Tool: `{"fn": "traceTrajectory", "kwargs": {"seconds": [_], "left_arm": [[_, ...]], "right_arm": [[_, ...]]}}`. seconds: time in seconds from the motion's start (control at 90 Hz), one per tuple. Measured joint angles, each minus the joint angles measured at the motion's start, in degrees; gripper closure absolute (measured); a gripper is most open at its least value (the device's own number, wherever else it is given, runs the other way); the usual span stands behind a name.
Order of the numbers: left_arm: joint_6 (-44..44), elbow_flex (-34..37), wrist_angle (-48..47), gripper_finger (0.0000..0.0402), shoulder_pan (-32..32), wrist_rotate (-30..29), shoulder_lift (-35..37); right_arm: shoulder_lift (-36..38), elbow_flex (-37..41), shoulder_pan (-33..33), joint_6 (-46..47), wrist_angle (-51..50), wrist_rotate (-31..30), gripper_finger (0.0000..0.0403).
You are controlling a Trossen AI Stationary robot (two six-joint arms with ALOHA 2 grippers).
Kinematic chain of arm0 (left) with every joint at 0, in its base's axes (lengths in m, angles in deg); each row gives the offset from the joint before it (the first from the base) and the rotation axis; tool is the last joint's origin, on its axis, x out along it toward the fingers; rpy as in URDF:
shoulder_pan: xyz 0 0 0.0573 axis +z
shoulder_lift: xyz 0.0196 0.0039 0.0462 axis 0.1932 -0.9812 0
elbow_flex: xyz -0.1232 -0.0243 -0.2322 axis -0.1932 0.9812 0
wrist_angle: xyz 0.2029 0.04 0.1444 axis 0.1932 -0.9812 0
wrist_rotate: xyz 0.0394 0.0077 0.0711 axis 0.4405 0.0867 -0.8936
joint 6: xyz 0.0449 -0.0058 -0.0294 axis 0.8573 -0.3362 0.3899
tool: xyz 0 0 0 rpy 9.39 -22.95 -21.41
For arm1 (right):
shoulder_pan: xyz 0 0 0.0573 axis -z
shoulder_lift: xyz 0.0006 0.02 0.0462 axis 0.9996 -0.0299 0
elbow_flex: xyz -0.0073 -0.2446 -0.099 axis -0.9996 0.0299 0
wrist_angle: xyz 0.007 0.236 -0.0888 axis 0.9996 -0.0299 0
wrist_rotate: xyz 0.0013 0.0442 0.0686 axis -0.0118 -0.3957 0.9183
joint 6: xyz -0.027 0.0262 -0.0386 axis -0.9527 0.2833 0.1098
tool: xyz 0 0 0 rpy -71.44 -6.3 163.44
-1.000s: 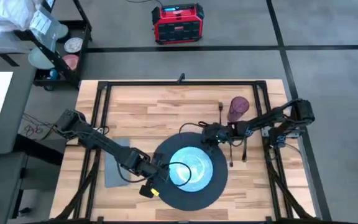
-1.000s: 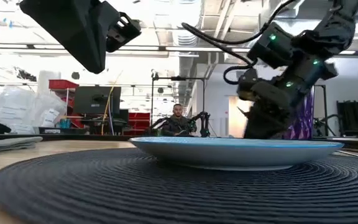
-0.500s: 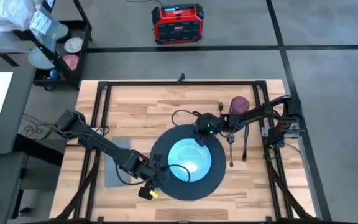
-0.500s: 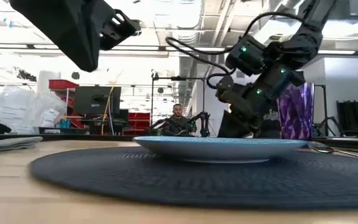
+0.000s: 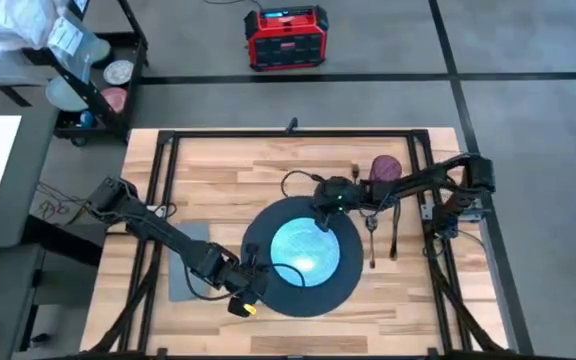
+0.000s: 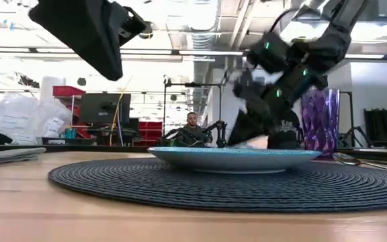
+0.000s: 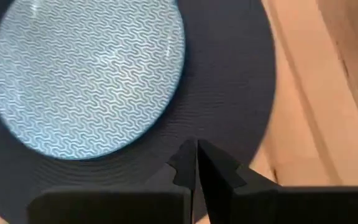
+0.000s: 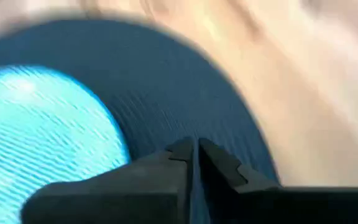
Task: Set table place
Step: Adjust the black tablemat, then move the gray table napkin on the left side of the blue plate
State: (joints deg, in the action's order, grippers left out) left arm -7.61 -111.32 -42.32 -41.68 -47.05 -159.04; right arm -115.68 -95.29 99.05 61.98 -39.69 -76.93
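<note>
Since a second ago the mat with the plate on it has slid a little toward the table's far edge, and the right gripper has travelled from the mat's right side to its far rim, while the left gripper has stayed by the mat's near-left rim. In both wrist views the fingers are pressed together with nothing between them, so each tool appears clenched and empty; the left one hangs over the mat's edge, the right one over the mat just beyond the plate. The teal plate lies centred on the dark round mat, which sits roughly mid-table, somewhat nearer the near edge. The grey napkin lies flat near the left edge, partly under the left arm and apart from the mat. The cutlery lies just off the mat's right rim, though which piece is which cannot be told, and the purple cup stands beyond it toward the far-right corner. Judging from this, mat, plate and cup look placed, and the mat seems to be getting a final nudge; bringing the napkin in beside the mat and sorting the cutlery probably remain.
</note>
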Motion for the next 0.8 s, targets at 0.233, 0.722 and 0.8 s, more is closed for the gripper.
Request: {"fn": "traceTrajectory", "kwargs": {"seconds": [0.233,0.722,0.8], "left_arm": [[-4.86,0.0,-4.95,0.0401,-0.03,-4.74,0.0],[-55.48,0.0,-30.9,0.0402,0.85,-3.18,0.0],[-64.02,0.0,-31.47,0.0402,1.42,-2.94,-0.02]], "right_arm": [[10.48,-3.95,-1.84,0.44,-8.9,2.02,0.0294],[26.31,-4.52,-28.44,10.72,-35.14,-24.57,0.0302],[26.25,-4.5,-31.06,12.79,-37.15,-27.85,0.0302]]}}
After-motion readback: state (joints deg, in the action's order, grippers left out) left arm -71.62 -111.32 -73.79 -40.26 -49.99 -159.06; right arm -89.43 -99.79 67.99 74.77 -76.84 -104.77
